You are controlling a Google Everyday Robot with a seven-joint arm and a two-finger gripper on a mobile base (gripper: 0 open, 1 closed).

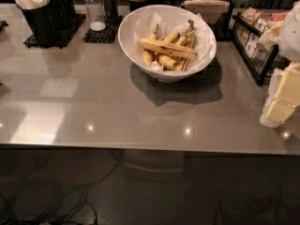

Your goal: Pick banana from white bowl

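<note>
The white bowl (130, 25) stands on the grey counter at the back centre, lined with crumpled white paper. Several bananas lie in it. The long yellow banana (166, 48) with brown streaks lies across the top of the pile, its dark stem end to the right. My gripper (282, 100), white and pale yellow, hangs at the right edge of the camera view above the counter. It is well to the right of the bowl and nearer than it, touching nothing.
Black cups of white cutlery (42, 13) stand at the back left, with salt and pepper shakers (97, 11) on a black mat. A napkin holder (206, 6) is behind the bowl. A black wire rack of packets (255, 39) stands at the right. The counter's front edge (140, 146) runs across.
</note>
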